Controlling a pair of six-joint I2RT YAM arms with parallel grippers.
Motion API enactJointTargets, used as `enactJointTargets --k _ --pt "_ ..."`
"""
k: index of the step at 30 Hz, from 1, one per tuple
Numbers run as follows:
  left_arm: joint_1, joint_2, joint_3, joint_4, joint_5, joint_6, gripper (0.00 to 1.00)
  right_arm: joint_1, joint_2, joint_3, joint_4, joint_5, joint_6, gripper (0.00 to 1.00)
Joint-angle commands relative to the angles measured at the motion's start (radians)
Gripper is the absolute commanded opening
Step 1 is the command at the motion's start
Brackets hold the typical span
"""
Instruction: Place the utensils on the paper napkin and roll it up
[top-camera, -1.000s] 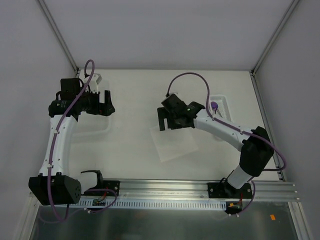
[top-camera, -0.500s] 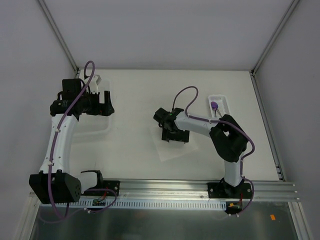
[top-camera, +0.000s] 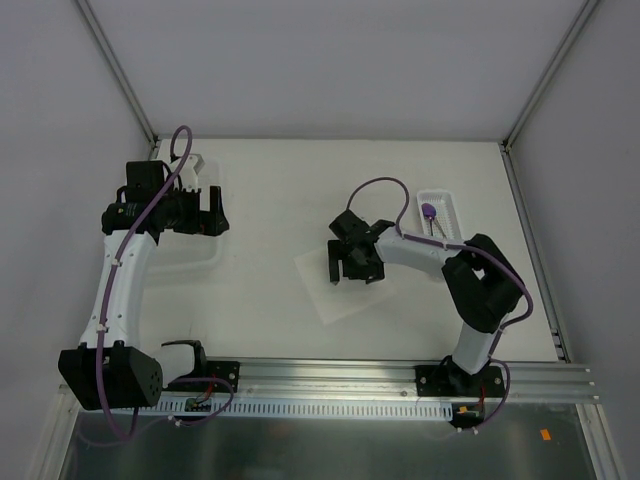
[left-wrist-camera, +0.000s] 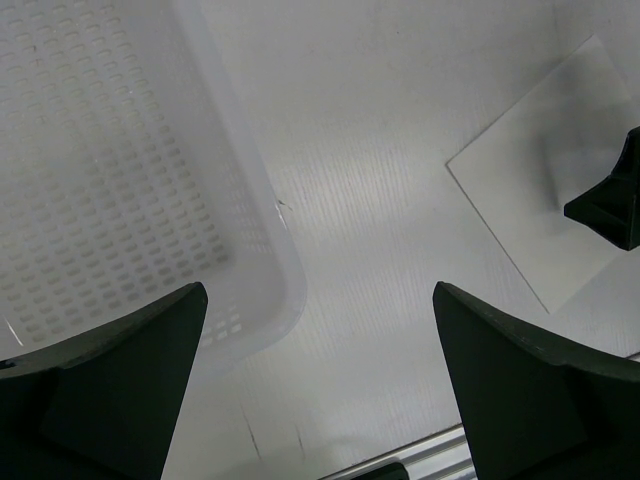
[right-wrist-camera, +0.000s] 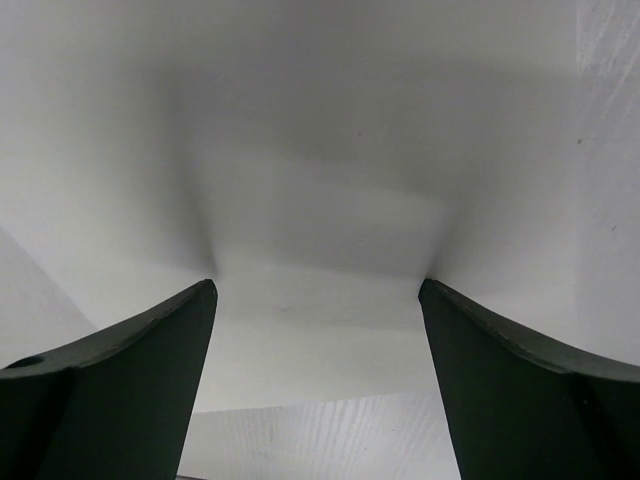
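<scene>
The paper napkin (top-camera: 335, 298) lies flat and tilted on the table, right of centre. My right gripper (top-camera: 352, 270) points down over its far part, jaws open and nothing between them. In the right wrist view both fingertips (right-wrist-camera: 205, 290) stand at the napkin (right-wrist-camera: 320, 180); whether they touch it I cannot tell. My left gripper (top-camera: 211, 212) hangs open and empty at the far left, well away from the napkin (left-wrist-camera: 545, 190). A small white tray (top-camera: 447, 205) at the back right holds a purple-tipped piece and a thin sliver; the utensils cannot be told apart there.
A white perforated basket (left-wrist-camera: 110, 170) sits under the left gripper (left-wrist-camera: 318, 300), its faint rim (top-camera: 200, 262) showing in the top view. Grey walls enclose the table. An aluminium rail (top-camera: 330, 375) with both arm bases runs along the near edge.
The right arm folded its elbow back and swung its gripper down onto the napkin, then a little to the right; its jaws narrowed slightly. The left arm barely moved.
</scene>
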Motion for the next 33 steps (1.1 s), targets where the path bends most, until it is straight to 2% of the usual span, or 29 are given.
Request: enactJointTargets --k 1,8,20,28,33 --pt "0.002 -0.023 -0.013 0.018 0.030 0.039 0.99 -0.022 0.066 -0.091 0.125 -0.103 -0.134 0.89" --pt "0.004 -0.006 -0.006 0.019 0.051 0.050 0.99 -0.030 0.103 -0.055 0.092 -0.069 -0.270 0.97" --pt "0.004 0.011 0.005 0.018 0.105 0.074 0.99 -0.041 0.138 0.028 0.068 -0.043 -0.424 0.98" --pt "0.002 0.020 0.008 0.018 0.120 0.074 0.99 -0.037 0.005 0.036 0.070 -0.091 -0.341 0.98" --pt "0.004 0.019 0.007 0.018 0.136 0.076 0.99 -0.044 -0.141 0.134 0.049 -0.100 -0.327 0.98"
